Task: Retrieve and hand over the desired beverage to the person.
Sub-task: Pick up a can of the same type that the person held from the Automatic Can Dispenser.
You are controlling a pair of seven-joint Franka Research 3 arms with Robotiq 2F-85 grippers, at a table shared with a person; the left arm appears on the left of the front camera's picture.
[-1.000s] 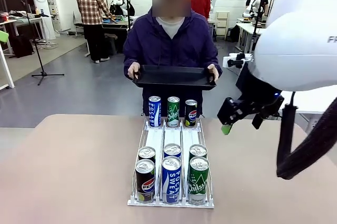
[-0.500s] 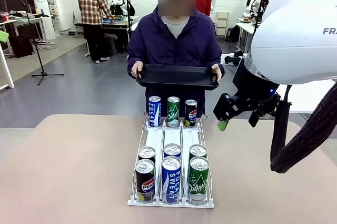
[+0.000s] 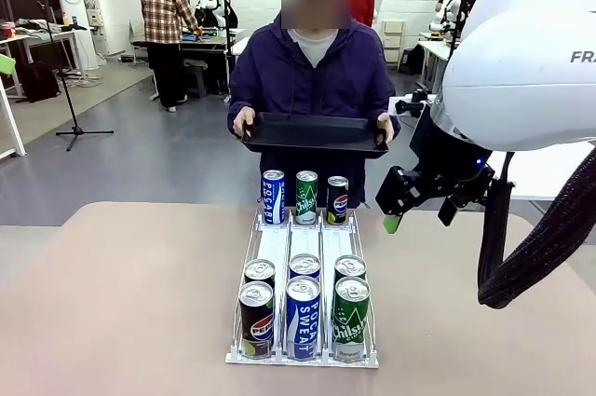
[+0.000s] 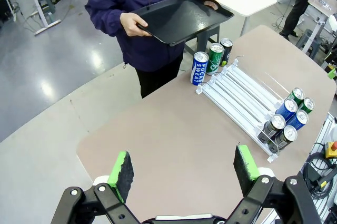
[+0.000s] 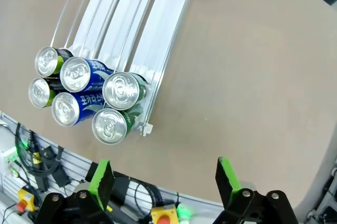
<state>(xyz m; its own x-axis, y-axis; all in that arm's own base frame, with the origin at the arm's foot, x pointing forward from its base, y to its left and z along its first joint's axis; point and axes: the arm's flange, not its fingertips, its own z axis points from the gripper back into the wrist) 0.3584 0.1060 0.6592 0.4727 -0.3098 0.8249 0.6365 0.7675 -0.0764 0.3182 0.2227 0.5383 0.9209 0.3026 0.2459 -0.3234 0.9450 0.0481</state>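
The person [image 3: 312, 75] stands at the far side of the table, holding a black tray [image 3: 315, 133] level in both hands. A white wire rack [image 3: 276, 245] holds three cans at its far end: a blue Pocari Sweat [image 3: 273, 197], a green Chilsung [image 3: 306, 197] and a black Pepsi [image 3: 337, 199]. Several more cans [image 3: 303, 314] crowd its near end. My right gripper [image 3: 419, 214] hangs open above the table, right of the rack, and its wrist view looks down on the near cans [image 5: 84, 97]. My left gripper [image 4: 183, 166] is open high over the table's left part, holding nothing.
The tan table [image 3: 121, 303] spreads wide to the left of the rack. My bulky right arm [image 3: 531, 61] covers the upper right of the front view, with a black cable hanging down. Other people and desks stand far behind the person.
The person with the tray has shifted slightly to the right. My right gripper has drifted a little left. Both grippers stay open.
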